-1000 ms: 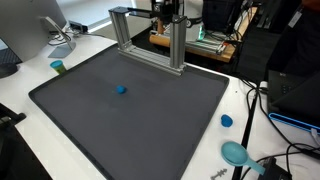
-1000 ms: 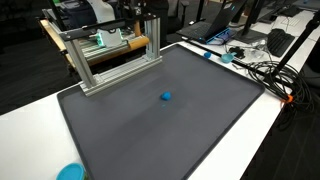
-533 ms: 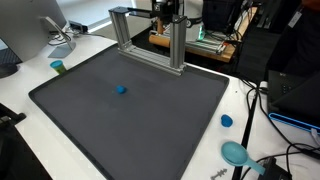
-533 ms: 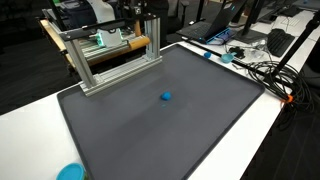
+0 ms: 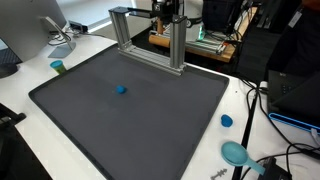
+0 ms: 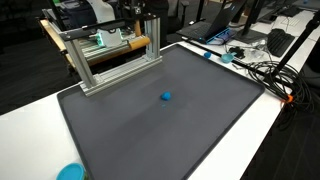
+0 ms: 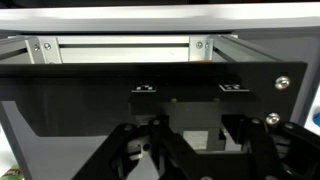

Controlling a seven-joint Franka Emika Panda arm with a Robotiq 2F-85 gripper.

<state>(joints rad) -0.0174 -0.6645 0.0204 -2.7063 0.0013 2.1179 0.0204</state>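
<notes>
A small blue ball lies alone near the middle of a dark grey mat, and shows in both exterior views. An aluminium frame stands at the mat's far edge. My gripper hangs high behind that frame, far from the ball, and is partly hidden in both exterior views. In the wrist view my gripper looks open and empty, facing a black panel and the frame's rail.
A teal cup stands off the mat's corner. A blue cap and a teal scoop lie on the white table beside cables. Benches with equipment sit behind the frame. More cables lie near a black stand.
</notes>
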